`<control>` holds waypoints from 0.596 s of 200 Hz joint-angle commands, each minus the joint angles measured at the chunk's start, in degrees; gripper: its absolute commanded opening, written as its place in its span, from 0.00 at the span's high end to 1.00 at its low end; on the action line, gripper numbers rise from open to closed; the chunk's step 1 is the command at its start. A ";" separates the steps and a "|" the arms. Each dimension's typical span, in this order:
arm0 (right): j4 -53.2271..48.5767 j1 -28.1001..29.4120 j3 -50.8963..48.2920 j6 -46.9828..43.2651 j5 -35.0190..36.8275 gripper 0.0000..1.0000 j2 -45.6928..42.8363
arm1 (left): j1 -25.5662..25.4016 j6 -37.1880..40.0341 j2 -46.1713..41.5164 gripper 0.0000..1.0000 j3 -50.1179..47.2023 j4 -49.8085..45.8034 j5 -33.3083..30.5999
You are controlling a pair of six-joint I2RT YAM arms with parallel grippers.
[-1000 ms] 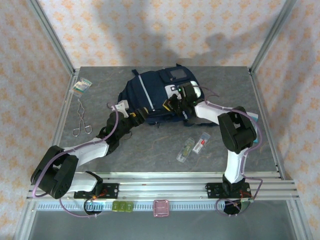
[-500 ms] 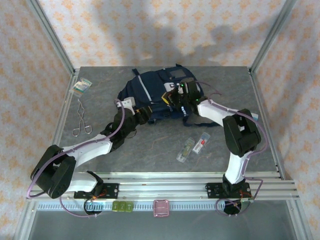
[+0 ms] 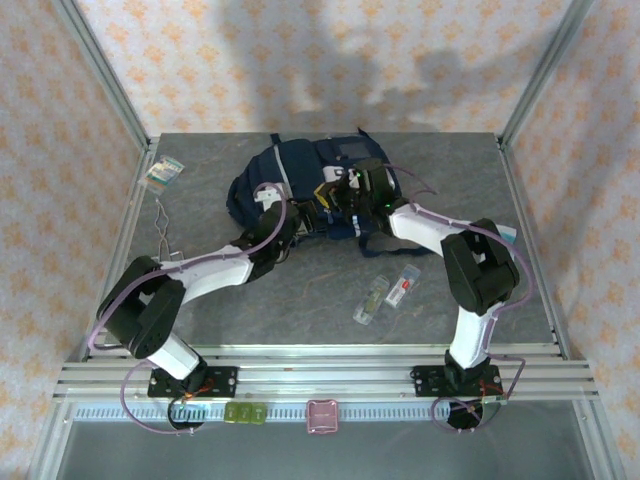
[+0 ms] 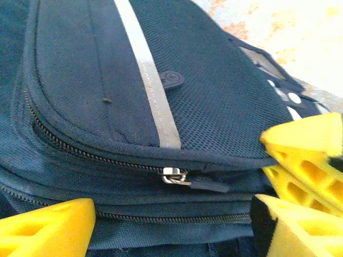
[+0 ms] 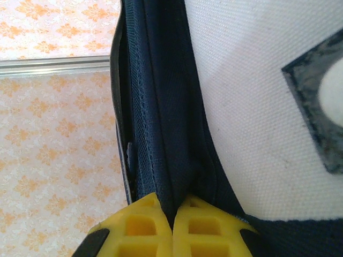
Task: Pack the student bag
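Observation:
The student bag, navy with a grey stripe and pale patches, lies at the back middle of the table. In the left wrist view its side is close up, with a metal zipper slider and dark pull tab between two zip lines. My left gripper stands open just in front of that zipper, its yellow fingers wide apart on either side. My right gripper is shut on a fold of the bag's navy fabric beside a white patch. From above, the left gripper and right gripper meet at the bag's near edge.
Metal forceps lie at the left, partly under my left arm, with a small packet behind them. Two clear packets lie front right of the bag. Frame posts and patterned walls ring the table.
My left arm has reached forward up to the bag's side and its jaws have stayed open. My right gripper, still pinching fabric, has drawn the bag's edge left and away.

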 commanded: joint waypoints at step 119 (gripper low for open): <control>11.68 1.22 -2.53 -2.77 -3.27 1.00 -7.22 | 10.36 3.96 -12.83 0.47 -4.09 -11.03 12.26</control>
